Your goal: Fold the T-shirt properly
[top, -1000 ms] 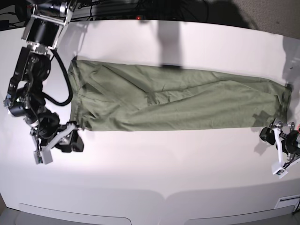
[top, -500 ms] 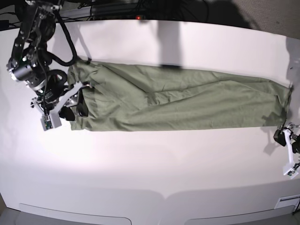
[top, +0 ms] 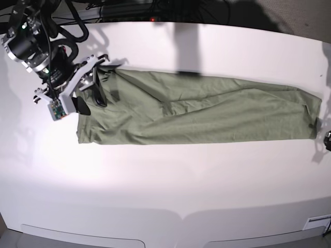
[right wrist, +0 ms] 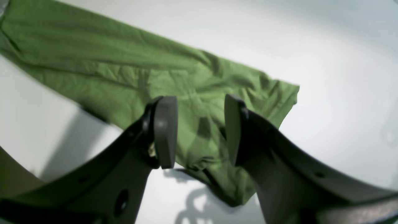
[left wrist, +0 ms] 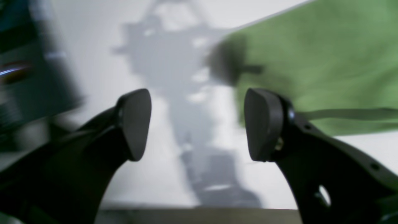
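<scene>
The sage-green T-shirt (top: 196,113) lies flat as a long folded strip across the white table, wrinkled along its length. My right gripper (top: 90,99) hovers over the shirt's left end. In the right wrist view this gripper (right wrist: 199,133) is open, with a wide stretch of the cloth showing, also in the gap between its pads. My left gripper (left wrist: 197,124) is open wide over bare table just off the shirt's right end (left wrist: 326,62), with nothing between its fingers. In the base view only a dark bit of the left arm (top: 327,140) shows at the right edge.
The white table (top: 165,196) stretches wide in front of the shirt down to its front edge. Dark equipment and cables (top: 129,8) run along the back edge. The right arm's body (top: 31,41) stands at the far left corner.
The right arm swung from the table's front left up over the shirt's left end, toward the back. The left arm drew off to the right, almost out of the base view.
</scene>
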Controlling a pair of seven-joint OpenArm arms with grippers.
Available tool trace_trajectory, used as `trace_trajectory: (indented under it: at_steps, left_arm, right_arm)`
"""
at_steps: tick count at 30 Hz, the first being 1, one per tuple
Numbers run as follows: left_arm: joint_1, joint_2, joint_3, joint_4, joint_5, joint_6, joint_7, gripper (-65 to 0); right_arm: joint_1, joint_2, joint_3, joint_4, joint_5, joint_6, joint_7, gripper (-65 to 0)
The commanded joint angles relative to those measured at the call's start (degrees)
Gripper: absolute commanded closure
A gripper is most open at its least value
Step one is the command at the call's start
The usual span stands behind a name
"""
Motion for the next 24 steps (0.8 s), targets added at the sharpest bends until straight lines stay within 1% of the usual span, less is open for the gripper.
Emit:
trace_trajectory:
  at_steps: [1, 3, 5, 8, 9, 11, 12, 15, 18, 20, 22, 24]
  left_arm:
    - [-1.70, -1.33, -0.72, -1.11, -2.03, -0.83, -0.15, -45.5]
    - [-1.73, -1.03, -0.74, -4.48, -7.37, -4.04, -0.15, -45.5]
    - [-2.32, -0.57, -0.76, -7.67, -10.58, -6.38, -0.59, -45.5]
    - [-3.74, -0.15, -0.76, -13.55, -11.17, -9.99, -3.91, -45.5]
    - [-4.33, -0.07, -0.76, -15.69, -11.19, -10.02, -5.03, -45.5]
    - [-5.29, 0.07, -0.76, -19.69, -13.31, -10.02, -4.74, -45.5]
    - [-5.62, 0.07, -0.76, -21.49, -15.23, -10.02, -3.93, -45.5]
    - [-5.62, 0.24, -0.74, -25.68, -24.06, -10.02, -0.11, -45.5]
    - [-5.62, 1.14, -0.74, -29.66, -27.67, -10.02, 0.94, -45.5]
    - [-5.62, 2.29, -0.74, -32.30, -27.63, -10.02, 0.94, -45.5]
    - [-5.62, 3.85, -0.74, -34.64, -26.29, -10.02, 0.63, -45.5]
    - [-5.46, 5.55, -0.74, -37.05, -22.23, -10.02, -2.01, -45.5]
  right_arm:
    - [0.26, -0.90, 0.13, 0.92, 0.90, 0.10, 1.33, -25.2]
    - [0.31, -3.17, 0.13, 0.92, 0.96, 0.10, 1.38, -25.3]
    - [0.26, -4.98, 0.13, 0.92, 0.96, 0.10, 1.27, -25.2]
    - [0.31, -7.02, 0.13, 0.92, 2.01, 0.10, 0.68, -25.3]
    - [0.31, -7.63, 0.13, 0.92, 2.97, 0.10, 0.17, -25.2]
    - [0.28, -8.52, 0.13, 0.94, 4.50, 0.10, -0.90, -25.3]
    - [0.28, -8.79, 0.13, 0.94, 4.59, 0.10, -1.03, -25.3]
    - [0.31, -8.90, 0.13, 0.94, 4.57, 0.10, -1.09, -25.2]
    - [0.31, -8.90, 0.13, 1.79, 4.59, 0.10, -1.55, -25.2]
    - [0.31, -8.90, 0.13, 3.34, 4.61, 0.10, -2.14, -25.3]
    - [0.31, -8.72, 0.13, 5.53, 4.61, 0.10, -2.69, -25.2]
    - [0.33, -8.74, 0.13, 5.53, 4.70, 0.10, -2.80, -25.3]
